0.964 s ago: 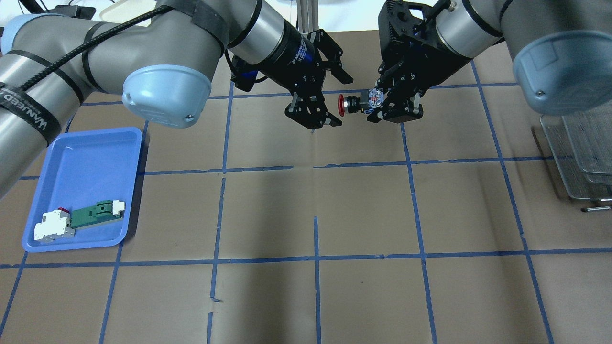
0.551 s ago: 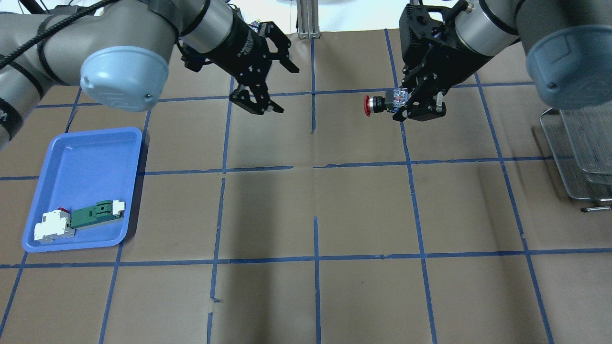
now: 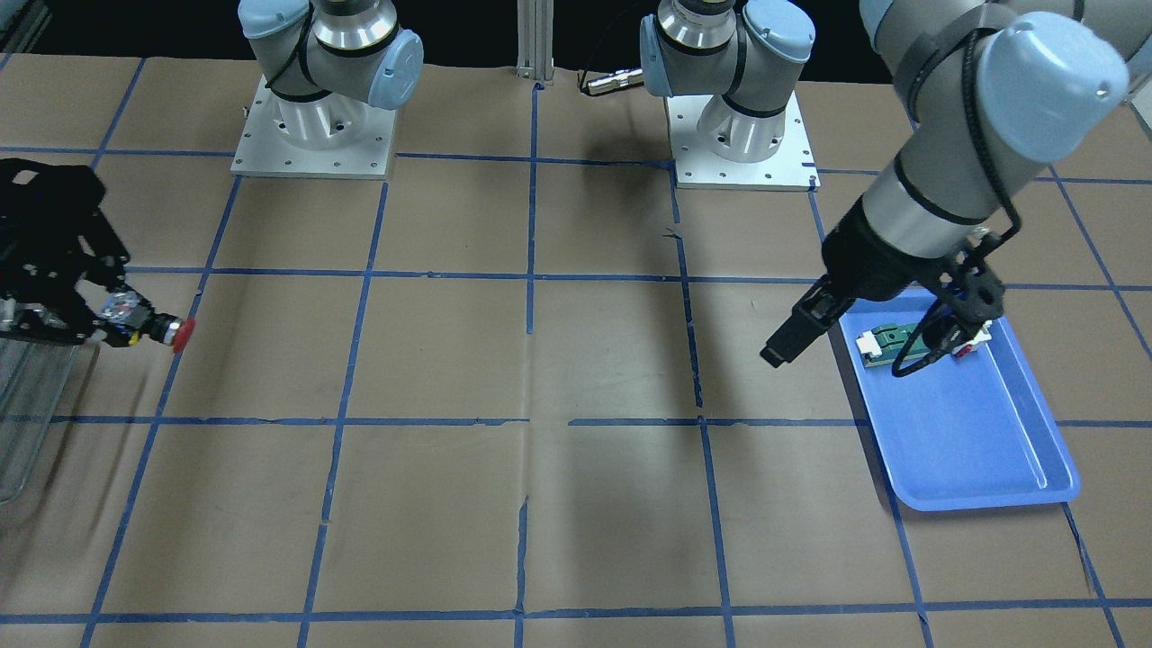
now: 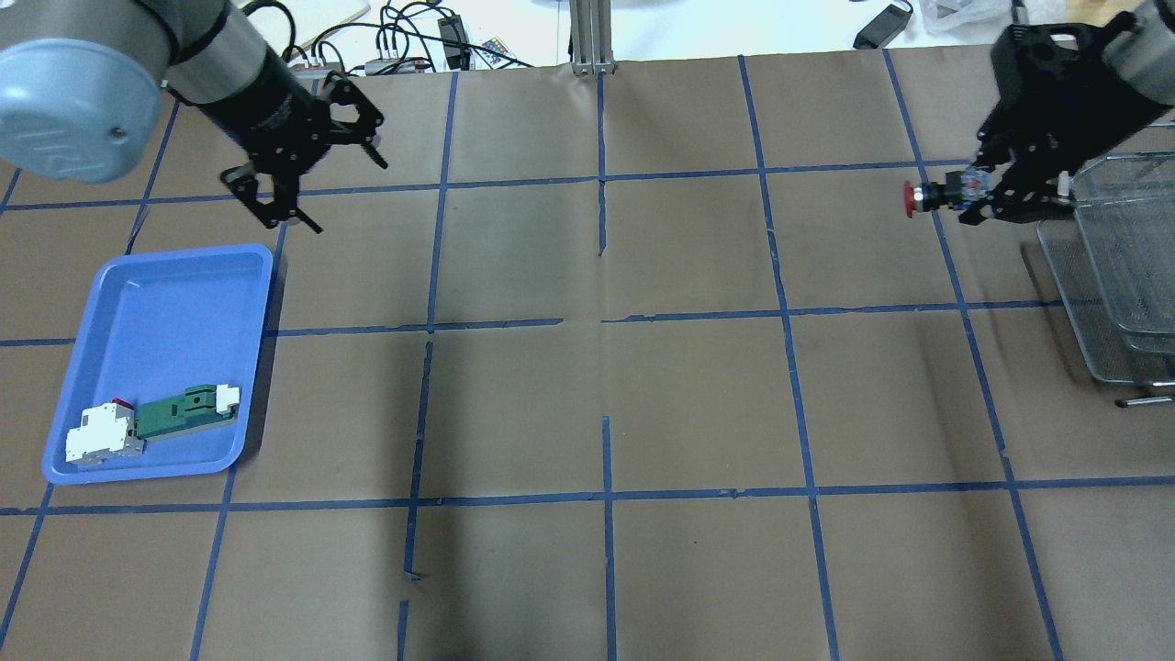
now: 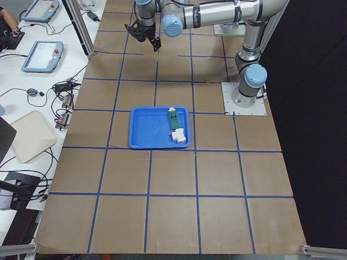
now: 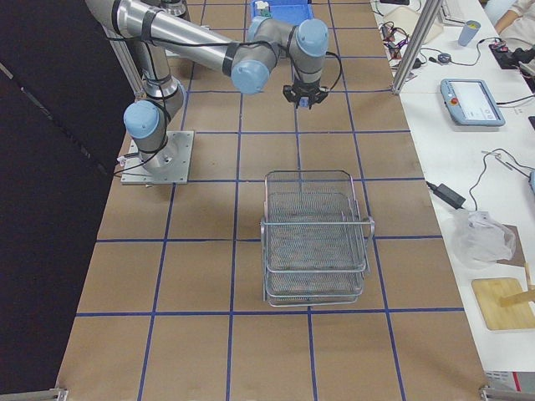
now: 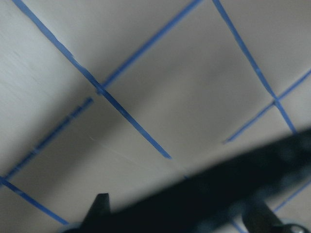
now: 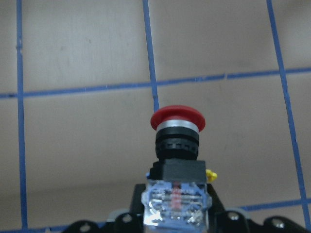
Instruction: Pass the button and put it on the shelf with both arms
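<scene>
My right gripper (image 4: 980,200) is shut on the button's blue-and-white rear block. It holds the button (image 4: 929,197) level in the air, red cap pointing toward the table's middle. The wrist view shows the button (image 8: 177,133) upright between the fingers. The wire-mesh shelf (image 4: 1124,275) stands just right of that gripper; from the front it (image 3: 27,423) lies below the gripper (image 3: 94,326) and the button (image 3: 171,334). My left gripper (image 4: 344,197) is open and empty above the table, near the blue tray's far corner.
A blue tray (image 4: 165,303) at the left holds a green-and-white component (image 4: 188,410) and a white block (image 4: 101,438). The shelf (image 6: 313,242) has stacked tiers. Cables lie beyond the table's far edge. The left wrist view is blurred.
The left gripper has pulled away from the button, far to the left toward the tray. The right gripper has carried the button right, up to the shelf's edge.
</scene>
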Available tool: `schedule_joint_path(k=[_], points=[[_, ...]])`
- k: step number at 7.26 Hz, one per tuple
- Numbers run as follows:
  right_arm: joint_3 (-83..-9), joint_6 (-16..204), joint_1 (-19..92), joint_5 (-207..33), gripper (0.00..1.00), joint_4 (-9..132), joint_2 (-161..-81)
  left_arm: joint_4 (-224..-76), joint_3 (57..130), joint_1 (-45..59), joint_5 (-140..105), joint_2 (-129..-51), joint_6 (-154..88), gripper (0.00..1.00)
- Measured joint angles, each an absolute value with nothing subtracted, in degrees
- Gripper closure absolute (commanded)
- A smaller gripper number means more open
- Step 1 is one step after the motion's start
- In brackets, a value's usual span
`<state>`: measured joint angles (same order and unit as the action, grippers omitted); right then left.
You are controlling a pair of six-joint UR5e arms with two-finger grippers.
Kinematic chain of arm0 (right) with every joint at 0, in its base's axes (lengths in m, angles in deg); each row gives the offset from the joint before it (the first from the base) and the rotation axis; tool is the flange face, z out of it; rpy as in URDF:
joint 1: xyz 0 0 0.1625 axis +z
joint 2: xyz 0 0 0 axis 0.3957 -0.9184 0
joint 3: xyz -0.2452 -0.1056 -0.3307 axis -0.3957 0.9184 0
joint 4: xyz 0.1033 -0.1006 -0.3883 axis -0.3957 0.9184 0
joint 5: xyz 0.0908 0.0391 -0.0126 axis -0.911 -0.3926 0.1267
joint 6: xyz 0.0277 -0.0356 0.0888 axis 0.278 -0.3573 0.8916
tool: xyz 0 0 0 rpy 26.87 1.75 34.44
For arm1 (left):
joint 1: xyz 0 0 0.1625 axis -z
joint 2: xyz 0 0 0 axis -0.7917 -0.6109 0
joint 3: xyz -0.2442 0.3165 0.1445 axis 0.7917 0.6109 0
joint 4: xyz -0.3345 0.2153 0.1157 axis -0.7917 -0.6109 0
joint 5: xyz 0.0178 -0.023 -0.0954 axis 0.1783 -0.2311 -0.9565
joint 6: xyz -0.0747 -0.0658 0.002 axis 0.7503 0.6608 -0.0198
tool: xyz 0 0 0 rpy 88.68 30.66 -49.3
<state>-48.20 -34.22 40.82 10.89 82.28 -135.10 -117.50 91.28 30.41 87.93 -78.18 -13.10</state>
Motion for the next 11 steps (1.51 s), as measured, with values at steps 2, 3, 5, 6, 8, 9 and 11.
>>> schedule_joint_path(k=[2, 3, 5, 6, 8, 9, 11], points=[[-47.23, -44.59, 30.48, 11.5, 1.0, 82.57, -131.8, -121.8, 91.09, 28.28, 95.56, -73.45, -24.61, 0.0], [-46.56, -47.84, 27.12, 11.67, 1.0, 82.59, -130.83, -124.25, 91.22, 28.18, 96.69, -70.94, -27.43, 0.0], [-45.94, -51.71, 24.11, 12.54, 0.95, 83.93, -129.36, -127.38, 91.67, 28.4, 99.71, -68.15, -31.32, 0.0], [-45.9, -52.26, 23.36, 13.41, 0.84, 85.02, -128.85, -127.78, 92.0, 29.25, 100.07, -67.75, -33.61, 0.0], [-45.86, -52.47, 21.76, 14.8, 0.43, 87.75, -127.33, -127.83, 92.39, 31.96, 97.95, -67.16, -41.87, 0.0], [-45.88, -52.35, 21.26, 15.61, 0.1, 88.36, -126.96, -127.81, 92.57, 32.55, 96.04, -67.03, -43.82, 0.0], [-46.0, -50.35, 20.97, 16.4, 0.0, 88.15, -127.11, -127.89, 94.11, 33.0, 94.72, -66.01, -44.98, 0.02]])
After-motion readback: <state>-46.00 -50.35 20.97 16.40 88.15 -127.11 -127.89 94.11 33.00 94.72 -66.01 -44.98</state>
